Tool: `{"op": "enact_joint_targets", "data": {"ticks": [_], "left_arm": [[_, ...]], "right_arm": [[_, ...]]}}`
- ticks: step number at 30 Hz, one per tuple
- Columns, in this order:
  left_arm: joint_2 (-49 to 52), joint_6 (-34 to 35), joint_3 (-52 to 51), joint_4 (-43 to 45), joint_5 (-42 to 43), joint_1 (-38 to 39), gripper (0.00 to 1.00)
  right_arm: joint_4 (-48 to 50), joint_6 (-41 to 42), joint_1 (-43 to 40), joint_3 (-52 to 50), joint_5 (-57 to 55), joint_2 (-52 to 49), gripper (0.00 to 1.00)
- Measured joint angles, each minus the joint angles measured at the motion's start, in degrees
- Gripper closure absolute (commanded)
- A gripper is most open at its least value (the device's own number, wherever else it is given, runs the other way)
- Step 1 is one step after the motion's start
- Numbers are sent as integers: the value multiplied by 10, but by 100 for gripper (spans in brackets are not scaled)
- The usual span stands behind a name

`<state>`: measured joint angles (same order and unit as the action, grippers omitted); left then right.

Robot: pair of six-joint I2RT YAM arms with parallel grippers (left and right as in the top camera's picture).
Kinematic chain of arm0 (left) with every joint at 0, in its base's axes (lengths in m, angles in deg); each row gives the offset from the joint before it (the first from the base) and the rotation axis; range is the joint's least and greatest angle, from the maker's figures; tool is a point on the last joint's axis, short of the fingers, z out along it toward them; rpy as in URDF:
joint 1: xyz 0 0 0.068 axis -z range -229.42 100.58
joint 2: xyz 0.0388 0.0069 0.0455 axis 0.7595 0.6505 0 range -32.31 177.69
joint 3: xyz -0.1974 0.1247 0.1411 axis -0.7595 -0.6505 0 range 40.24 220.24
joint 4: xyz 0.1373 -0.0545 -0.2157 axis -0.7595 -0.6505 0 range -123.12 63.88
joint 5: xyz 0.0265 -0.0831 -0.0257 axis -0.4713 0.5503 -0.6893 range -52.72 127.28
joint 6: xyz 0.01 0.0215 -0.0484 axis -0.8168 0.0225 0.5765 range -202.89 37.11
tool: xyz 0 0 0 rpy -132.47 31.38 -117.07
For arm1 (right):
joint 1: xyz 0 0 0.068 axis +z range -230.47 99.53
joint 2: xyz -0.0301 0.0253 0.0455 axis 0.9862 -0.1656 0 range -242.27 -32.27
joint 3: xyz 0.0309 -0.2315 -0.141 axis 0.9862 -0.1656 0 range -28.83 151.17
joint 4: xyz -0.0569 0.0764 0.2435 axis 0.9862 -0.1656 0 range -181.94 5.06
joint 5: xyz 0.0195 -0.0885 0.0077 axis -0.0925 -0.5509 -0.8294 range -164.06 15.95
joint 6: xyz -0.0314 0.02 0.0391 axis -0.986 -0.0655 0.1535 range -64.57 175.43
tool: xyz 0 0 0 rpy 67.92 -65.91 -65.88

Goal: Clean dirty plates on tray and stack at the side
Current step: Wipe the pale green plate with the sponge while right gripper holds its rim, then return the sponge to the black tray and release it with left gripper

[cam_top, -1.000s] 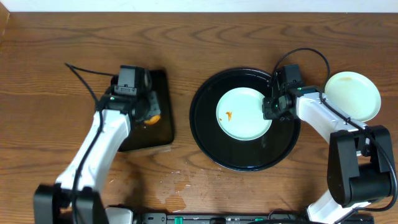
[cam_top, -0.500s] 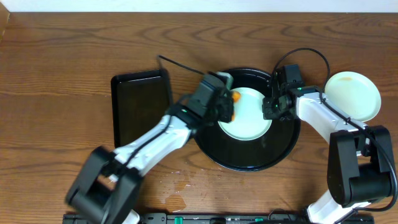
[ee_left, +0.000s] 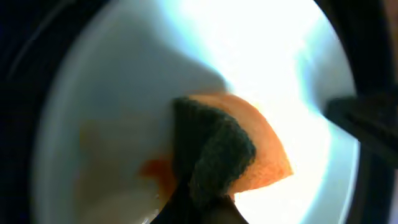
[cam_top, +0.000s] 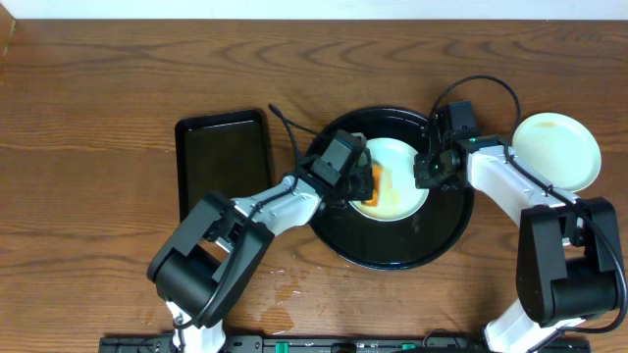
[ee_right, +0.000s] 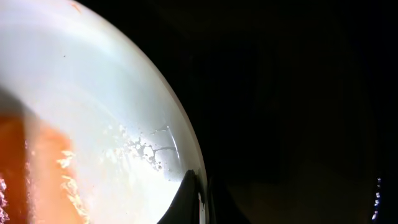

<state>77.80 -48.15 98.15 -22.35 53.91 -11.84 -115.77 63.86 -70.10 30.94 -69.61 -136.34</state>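
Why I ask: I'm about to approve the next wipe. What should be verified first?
1. Jaws of the left gripper shut on the sponge: ok.
2. Sponge pressed on the plate: ok.
3. Jaws of the right gripper shut on the plate's rim, steadying it: ok.
4. Plate lying inside the tray: ok.
5. Plate wiped clean: not ok, an orange smear shows beside the sponge.
6. How many are stacked under the yellow plate beside the tray: cannot tell.
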Motion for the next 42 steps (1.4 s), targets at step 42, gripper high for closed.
{"op": "enact_joint_targets", "data": {"ticks": [42], "left_arm": [[-312,-136,81,-468,-323,-144,92]], "right_arm": [[-9,0,2,0,30,0,99]]}}
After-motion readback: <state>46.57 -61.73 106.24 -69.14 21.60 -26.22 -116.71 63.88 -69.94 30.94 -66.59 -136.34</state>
